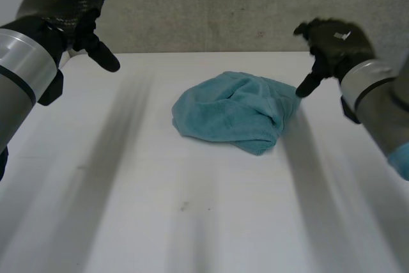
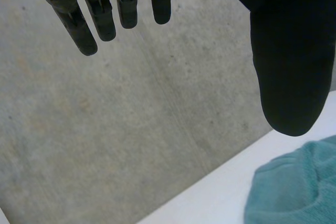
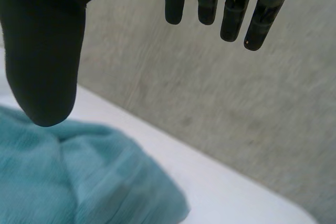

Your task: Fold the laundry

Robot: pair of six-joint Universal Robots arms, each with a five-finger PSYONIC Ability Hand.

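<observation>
Head view: crumpled teal towel (image 1: 230, 112) on white table (image 1: 128, 209).

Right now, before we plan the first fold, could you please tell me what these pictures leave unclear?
Towel corners and hems: head view, tucked inside its own crumpled heap.
Whether the right hand touches the towel: head view, its thumb tip sits at the towel's edge; cannot tell.
Most of the towel: left wrist view, cut off by the frame edge beside the left hand.
</observation>
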